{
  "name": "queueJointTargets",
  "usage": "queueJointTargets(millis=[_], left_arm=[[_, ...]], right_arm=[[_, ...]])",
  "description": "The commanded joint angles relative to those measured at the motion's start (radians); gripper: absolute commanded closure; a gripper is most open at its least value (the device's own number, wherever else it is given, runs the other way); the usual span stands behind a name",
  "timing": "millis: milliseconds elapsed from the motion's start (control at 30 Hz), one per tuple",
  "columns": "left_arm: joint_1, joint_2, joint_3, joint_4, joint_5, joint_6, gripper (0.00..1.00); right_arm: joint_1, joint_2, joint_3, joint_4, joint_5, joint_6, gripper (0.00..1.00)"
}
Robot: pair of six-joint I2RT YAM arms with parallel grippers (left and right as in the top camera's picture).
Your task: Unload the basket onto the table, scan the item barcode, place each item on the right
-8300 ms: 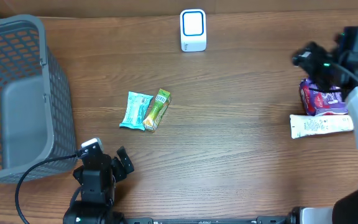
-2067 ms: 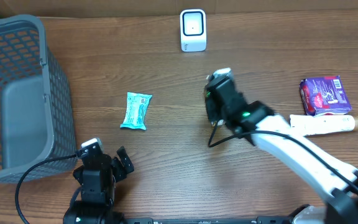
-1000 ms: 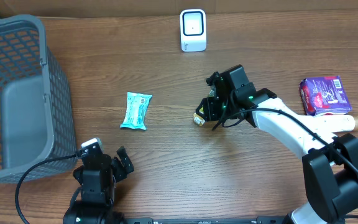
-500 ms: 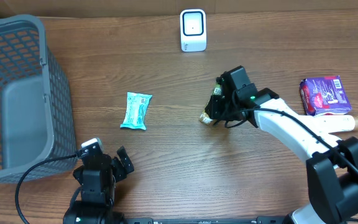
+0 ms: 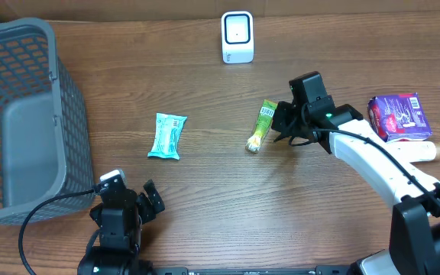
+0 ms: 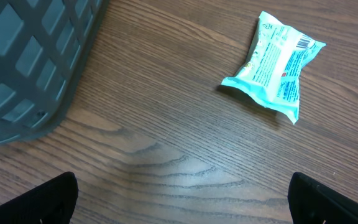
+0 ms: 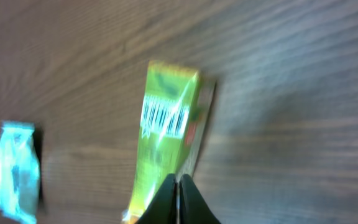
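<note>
Evidently the green snack bar (image 5: 262, 126) lies flat on the counter (image 5: 205, 221) just right of centre, barcode up, probably so the white scanner (image 5: 237, 37) at top centre, well apart from it, can read it once lifted. The right hand (image 5: 283, 128), reaching in low from the lower right, is clenched at the bar's right edge, whether nipping the wrapper I cannot tell; the left hand (image 5: 132, 192) rests released at bottom left.
</note>
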Motion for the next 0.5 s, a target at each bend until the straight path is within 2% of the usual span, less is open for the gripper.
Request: queueJointTargets(millis=[0, 133, 333, 467], left_arm=[[-0.002, -0.008, 0.001, 0.003, -0.014, -0.017, 0.0], [-0.002, -0.008, 0.001, 0.003, -0.014, -0.017, 0.01], [-0.002, -0.008, 0.001, 0.003, -0.014, -0.017, 0.0], [-0.002, -0.008, 0.001, 0.003, -0.014, -0.017, 0.0]], right_arm=[[0.0, 0.072, 0.019, 0.045, 0.05, 0.048, 0.96], [0.0, 0.148, 0.019, 0.086, 0.05, 0.114, 0.96], [0.0, 0.161, 0.019, 0.128, 0.053, 0.111, 0.96], [0.016, 0.161, 0.019, 0.214, -0.042, -0.014, 0.96]])
